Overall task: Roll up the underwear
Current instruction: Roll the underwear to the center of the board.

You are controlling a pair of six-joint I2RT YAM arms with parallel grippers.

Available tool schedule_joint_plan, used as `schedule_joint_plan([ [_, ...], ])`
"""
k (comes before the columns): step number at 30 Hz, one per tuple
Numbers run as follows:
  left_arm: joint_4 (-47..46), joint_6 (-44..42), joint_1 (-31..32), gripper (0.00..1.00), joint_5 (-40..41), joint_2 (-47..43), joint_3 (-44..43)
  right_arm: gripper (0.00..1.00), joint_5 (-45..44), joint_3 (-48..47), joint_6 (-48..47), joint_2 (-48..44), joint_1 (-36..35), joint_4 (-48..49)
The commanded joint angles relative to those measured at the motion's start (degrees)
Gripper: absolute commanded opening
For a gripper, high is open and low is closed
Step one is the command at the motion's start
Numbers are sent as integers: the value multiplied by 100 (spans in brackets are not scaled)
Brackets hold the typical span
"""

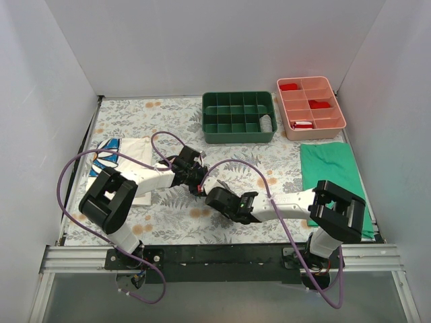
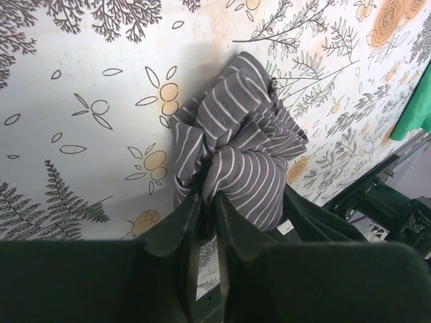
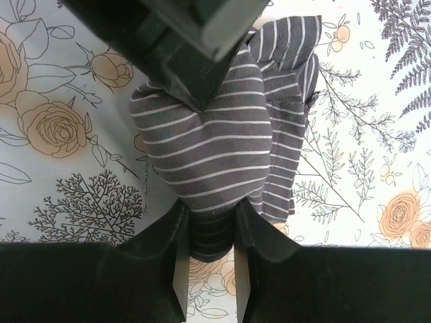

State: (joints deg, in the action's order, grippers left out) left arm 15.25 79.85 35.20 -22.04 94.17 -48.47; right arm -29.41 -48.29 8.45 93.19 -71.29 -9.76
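The underwear (image 2: 236,145), grey cloth with thin white stripes, lies bunched into a small bundle on the flower-print table. It also shows in the right wrist view (image 3: 215,145). From above it is almost hidden between the two grippers. My left gripper (image 2: 207,195) is shut on one end of the bundle. It sits mid-table in the top view (image 1: 197,186). My right gripper (image 3: 210,212) is shut on the opposite end, its fingers pinching a fold. It meets the left one from the right in the top view (image 1: 210,196). The left gripper's dark body shows at the top of the right wrist view.
A green divided tray (image 1: 239,117) and a pink divided tray (image 1: 310,108) stand at the back. A plain green cloth (image 1: 333,176) lies at the right. A white cloth with blue print (image 1: 121,158) lies at the left under the left arm.
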Motion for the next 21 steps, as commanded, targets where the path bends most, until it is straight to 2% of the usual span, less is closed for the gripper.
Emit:
schedule_joint_plan([
  [1, 444, -111, 40, 16, 621, -170, 109, 7, 1411, 408, 561, 367, -34, 158],
  [2, 453, -84, 40, 17, 692, -232, 109, 7, 1490, 408, 561, 358, -26, 176],
  [4, 444, -49, 22, 28, 806, -399, 92, 6, 1797, 417, 597, 297, 1, 202],
  [12, 436, 144, -127, 34, 1281, -777, 92, 6, 3158, 654, 1080, 112, 386, 852],
  [21, 278, 285, -294, 56, 1510, -1462, 364, 7, 3959, 672, 1194, 147, 817, 923],
])
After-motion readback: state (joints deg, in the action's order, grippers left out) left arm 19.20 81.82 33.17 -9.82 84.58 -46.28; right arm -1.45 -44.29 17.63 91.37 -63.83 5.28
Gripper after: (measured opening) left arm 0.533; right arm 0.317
